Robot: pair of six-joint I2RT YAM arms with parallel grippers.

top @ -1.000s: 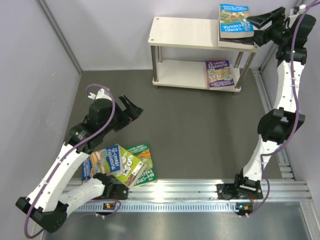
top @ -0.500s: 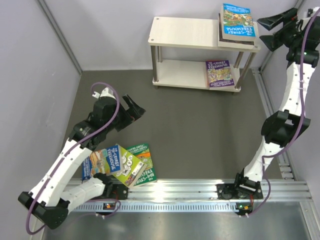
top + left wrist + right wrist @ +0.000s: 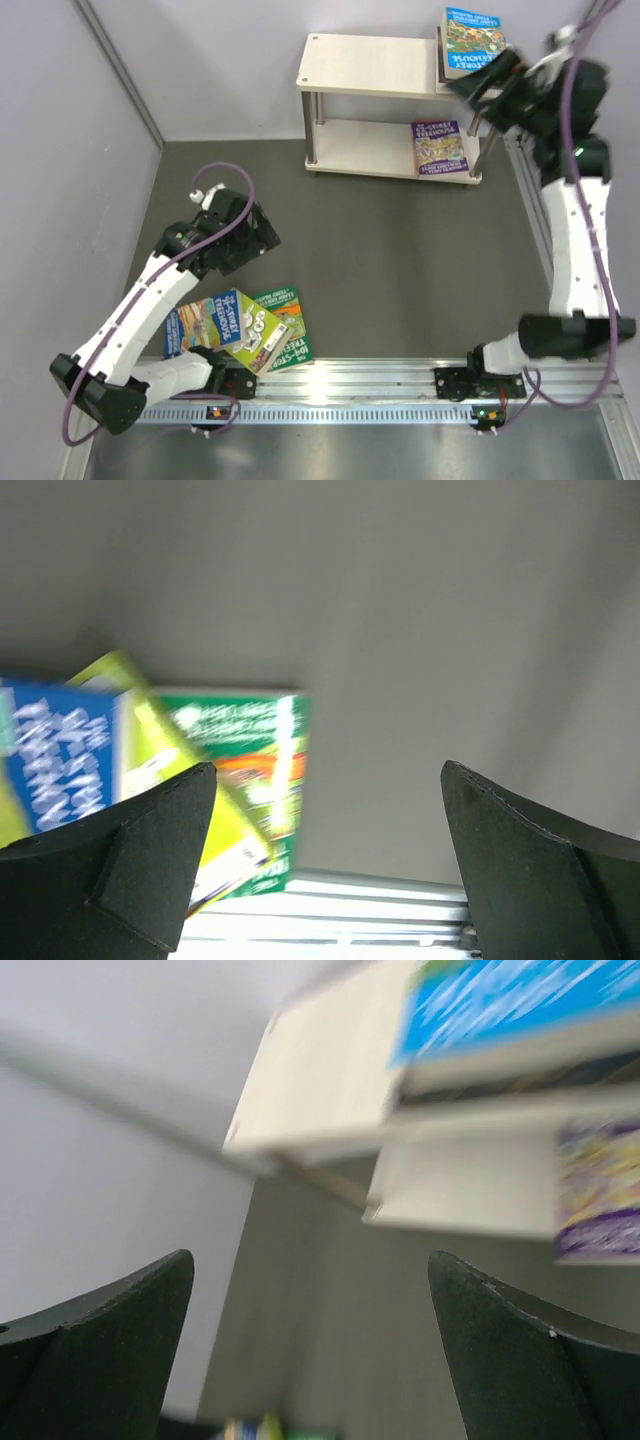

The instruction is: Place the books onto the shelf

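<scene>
The shelf (image 3: 370, 65) stands at the back, cream boards on silver posts. A stack of books topped by a blue cover (image 3: 472, 38) lies on the right end of its top board, and a purple book (image 3: 437, 147) lies on the lower board. My right gripper (image 3: 478, 88) hangs open and empty just in front of that stack; in the right wrist view the blue book (image 3: 500, 1000) and purple book (image 3: 600, 1190) are blurred. Three more books, blue, yellow-green and green (image 3: 240, 330), lie fanned on the floor. My left gripper (image 3: 258, 238) is open above and behind them, with the green book (image 3: 250, 740) ahead of it.
Grey walls close in the dark floor on the left and at the back. A silver rail (image 3: 400, 380) with the arm bases runs along the near edge, just beside the floor books. Another rail (image 3: 540, 230) runs along the right side.
My right gripper opened, left the blue book on the shelf's stack, and swung left and toward the near edge in front of the shelf. My left gripper turned downward toward the floor books.
</scene>
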